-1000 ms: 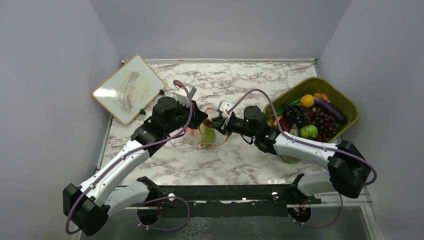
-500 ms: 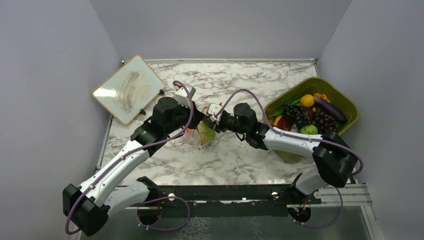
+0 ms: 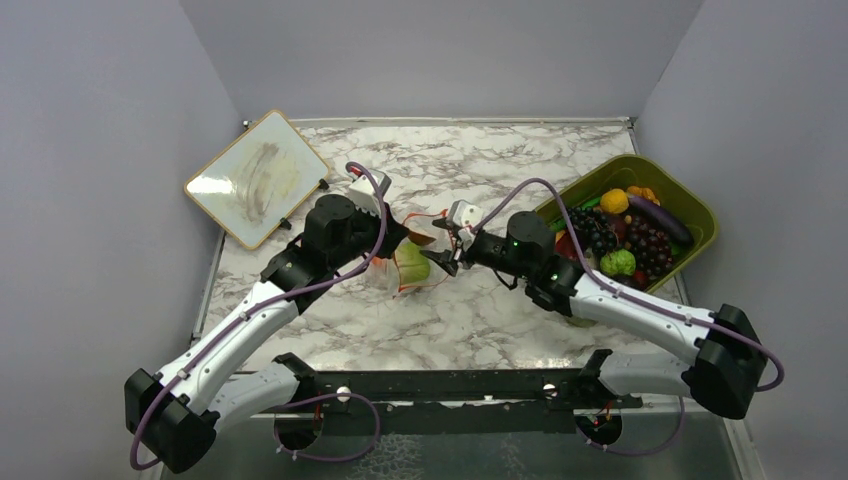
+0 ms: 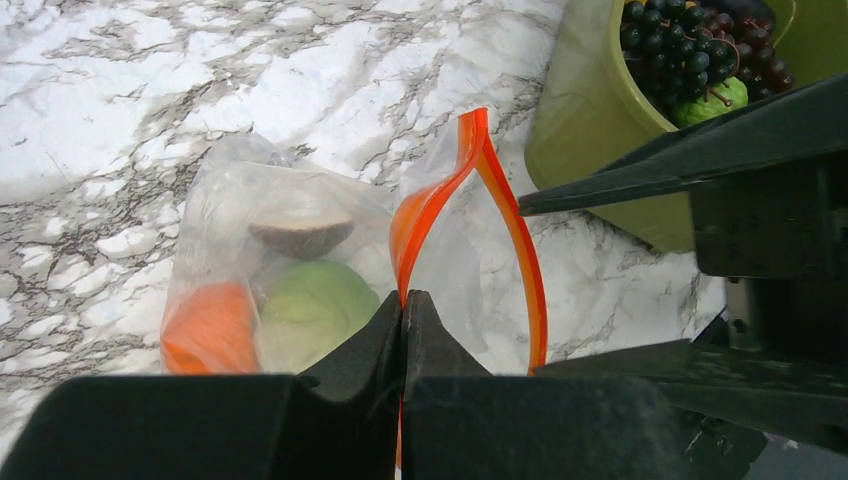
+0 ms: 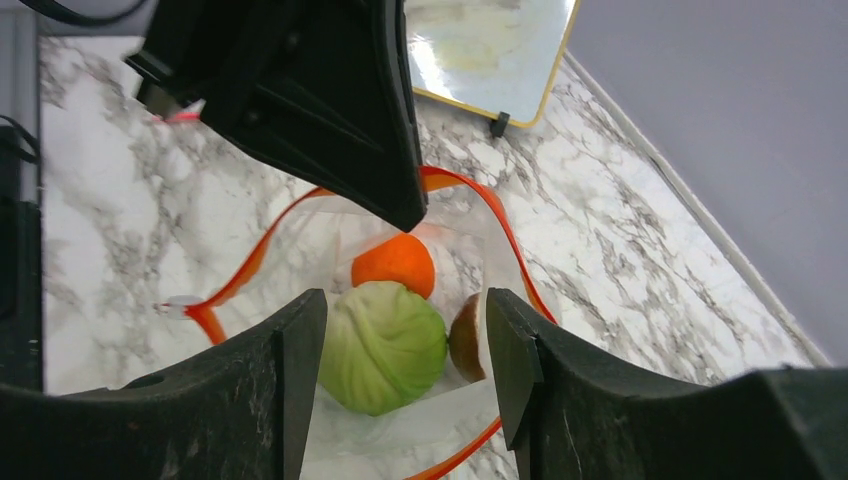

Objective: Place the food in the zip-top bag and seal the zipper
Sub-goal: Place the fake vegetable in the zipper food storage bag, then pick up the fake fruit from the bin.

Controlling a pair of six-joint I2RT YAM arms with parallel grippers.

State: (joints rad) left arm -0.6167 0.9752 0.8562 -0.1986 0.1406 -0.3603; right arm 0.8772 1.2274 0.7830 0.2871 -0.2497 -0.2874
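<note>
- Left wrist view: the left gripper (image 4: 403,305) is clenched. Its two matte black fingers are pressed together on the zipper (image 4: 512,235), a thin, glossy red-orange strip that rises from the pinch and splits into a narrow loop.
- The zip-top bag (image 4: 225,200) is clear, crinkly film lying on the white-and-grey marbled worktop (image 4: 150,80), just beyond those fingertips, with its mouth gaping.
- Through the film show a light-green cabbage-like ball (image 4: 315,310) with faint leaf ridges and a smooth orange piece (image 4: 205,325) touching its left side. A brown round piece (image 4: 300,232) with a pale flat top sits just behind them.
- The gripper body cuts off the lower edges of the ball and the orange piece, and glare on the plastic blurs their outlines.
- Right wrist view: the right gripper (image 5: 400,315) is released, its fingers spread wide at the bag's mouth, and the green ball shows between them.
- Whether either right fingertip touches the film cannot be told.
- Top external view: both grippers meet at the bag near the middle of the worktop, and the arms hide part of the bag.
- An olive-green plastic bin (image 3: 690,205) stands at the right edge, well apart from the bag. It is heaped with toy produce, including dark purple grapes (image 3: 648,243).
- A wood-framed whiteboard (image 3: 255,178) lies at the far left corner.
</note>
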